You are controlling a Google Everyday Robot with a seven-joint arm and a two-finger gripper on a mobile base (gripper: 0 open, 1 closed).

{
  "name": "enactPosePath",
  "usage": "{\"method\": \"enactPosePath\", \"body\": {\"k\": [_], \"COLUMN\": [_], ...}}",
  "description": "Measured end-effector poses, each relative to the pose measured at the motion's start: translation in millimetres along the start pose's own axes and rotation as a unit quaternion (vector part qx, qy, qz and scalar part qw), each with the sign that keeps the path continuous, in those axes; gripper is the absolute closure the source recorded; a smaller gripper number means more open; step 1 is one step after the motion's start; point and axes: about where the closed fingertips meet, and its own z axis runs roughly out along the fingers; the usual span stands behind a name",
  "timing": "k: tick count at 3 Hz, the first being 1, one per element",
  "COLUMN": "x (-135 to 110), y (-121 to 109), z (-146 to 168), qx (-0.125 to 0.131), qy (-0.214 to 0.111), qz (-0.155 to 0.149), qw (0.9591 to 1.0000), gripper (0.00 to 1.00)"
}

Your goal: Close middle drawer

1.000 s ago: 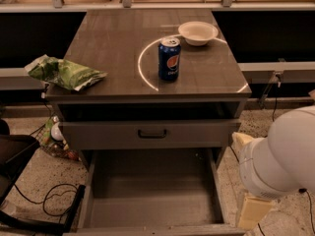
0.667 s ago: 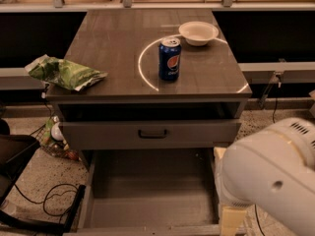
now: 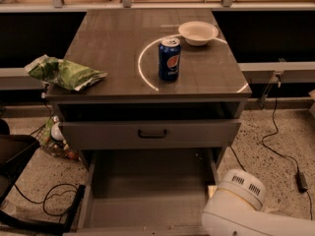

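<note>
The middle drawer is pulled far out at the bottom of the cabinet, a wide grey tray with a bare floor. Its front edge runs along the bottom of the view, and its handle does not show. Above it sits the upper grey drawer front with a black handle, slightly out from the cabinet. My gripper is mostly out of view. Only a bit of its pale yellow finger and a white rounded part of my arm show at the bottom right, beside the open drawer's right front corner.
On the cabinet top stand a blue Pepsi can, a white bowl and a green chip bag at the left edge. Cables lie on the floor at right. A dark object and cables are at left.
My white arm has swung from the right side across the drawer's right front and now sits lower at the bottom right. The drawer has not visibly moved.
</note>
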Motion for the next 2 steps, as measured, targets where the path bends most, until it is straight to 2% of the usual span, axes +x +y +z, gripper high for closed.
{"method": "enactPosePath", "body": {"k": [1,2], "x": [9.6,0.6], "y": [28.8,60.7], "z": [36.0,65.2], "qx": [-0.025,-0.055], "qy": [0.009,-0.018], "qz": [0.015,0.016], "qw": [0.9995,0.9982], "gripper": [0.17,0.41]}}
